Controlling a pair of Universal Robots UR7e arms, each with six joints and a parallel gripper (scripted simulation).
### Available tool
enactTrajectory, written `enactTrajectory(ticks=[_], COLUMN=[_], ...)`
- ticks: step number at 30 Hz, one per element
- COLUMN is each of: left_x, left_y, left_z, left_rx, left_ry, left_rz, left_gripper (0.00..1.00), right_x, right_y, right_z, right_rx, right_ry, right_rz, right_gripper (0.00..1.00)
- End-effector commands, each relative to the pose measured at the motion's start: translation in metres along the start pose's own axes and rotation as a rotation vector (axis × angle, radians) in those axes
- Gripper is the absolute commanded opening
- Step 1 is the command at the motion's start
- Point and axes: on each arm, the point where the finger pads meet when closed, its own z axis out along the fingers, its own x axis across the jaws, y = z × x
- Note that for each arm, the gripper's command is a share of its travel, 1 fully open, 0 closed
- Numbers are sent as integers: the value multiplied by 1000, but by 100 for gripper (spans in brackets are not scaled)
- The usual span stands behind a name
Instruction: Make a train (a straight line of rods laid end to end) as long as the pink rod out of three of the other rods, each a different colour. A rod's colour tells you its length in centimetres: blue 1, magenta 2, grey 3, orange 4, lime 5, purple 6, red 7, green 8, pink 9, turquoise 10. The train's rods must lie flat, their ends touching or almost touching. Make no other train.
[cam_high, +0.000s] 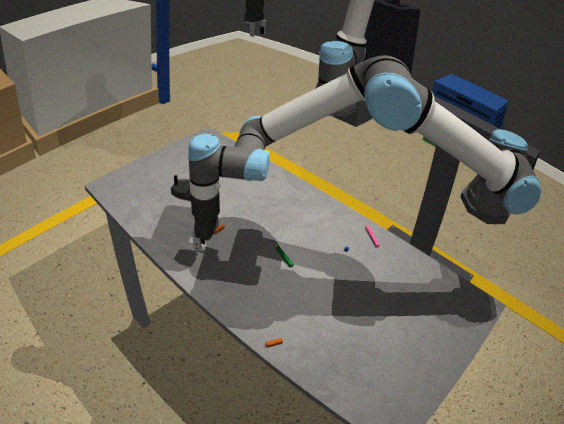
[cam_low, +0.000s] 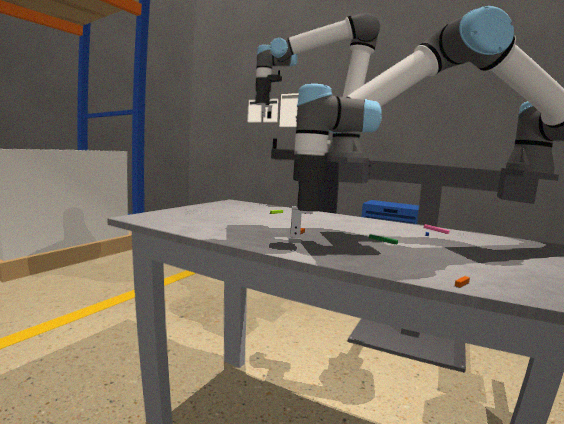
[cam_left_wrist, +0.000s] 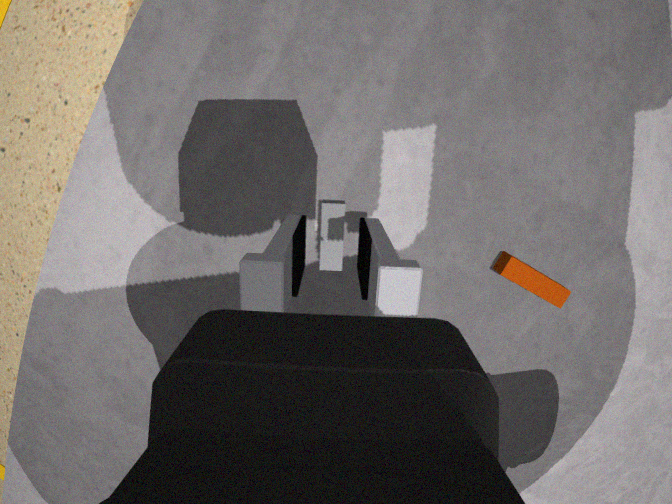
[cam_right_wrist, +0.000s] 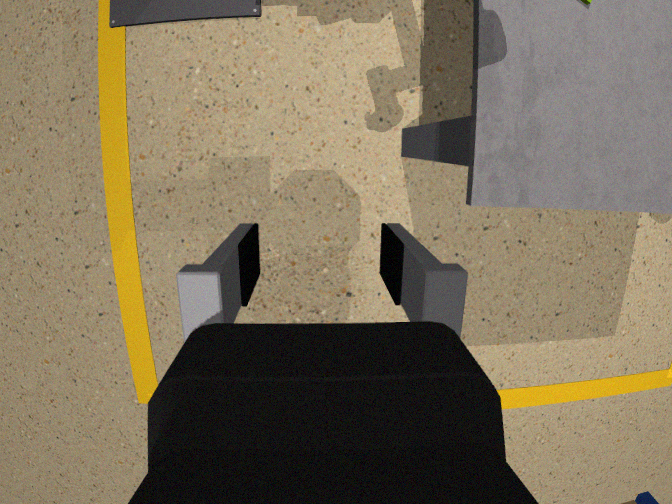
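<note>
My left gripper (cam_high: 199, 245) (cam_low: 296, 237) (cam_left_wrist: 332, 242) is part open, low over the table, its fingers on either side of a grey rod (cam_left_wrist: 332, 208) with gaps to both. One orange rod (cam_high: 219, 229) (cam_low: 302, 231) (cam_left_wrist: 537, 282) lies beside it; another orange rod (cam_high: 274, 342) (cam_low: 462, 282) lies near the front edge. A green rod (cam_high: 284, 256) (cam_low: 383, 239), a blue rod (cam_high: 346, 248) (cam_low: 427, 234) and the pink rod (cam_high: 372, 236) (cam_low: 436, 229) lie apart. A lime rod (cam_low: 276, 212) lies farther back. My right gripper (cam_high: 258, 29) (cam_right_wrist: 320, 249) is open and empty, off the table.
The grey table (cam_high: 350, 360) (cam_low: 200, 237) (cam_right_wrist: 569, 135) carries all the rods. The left arm's shadow covers much of its middle. A white block on a pallet (cam_high: 85, 65) and a blue case (cam_high: 470, 100) stand beyond the table.
</note>
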Motion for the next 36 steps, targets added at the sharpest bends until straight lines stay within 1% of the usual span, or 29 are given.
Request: enactTrajectory(ticks=[1, 19, 36], left_x=[0, 0, 0], left_y=[-1, -1, -1], left_z=[-1, 12, 13], left_rx=[4, 4, 4], left_ry=[-1, -1, -1], left_rz=[0, 0, 0], left_gripper=[54, 54, 54], right_x=[0, 0, 0], right_y=[1, 1, 1], right_z=[-1, -1, -1], right_rx=[-2, -2, -2], right_ry=[1, 1, 1], right_rz=[0, 0, 0], right_gripper=[100, 100, 100])
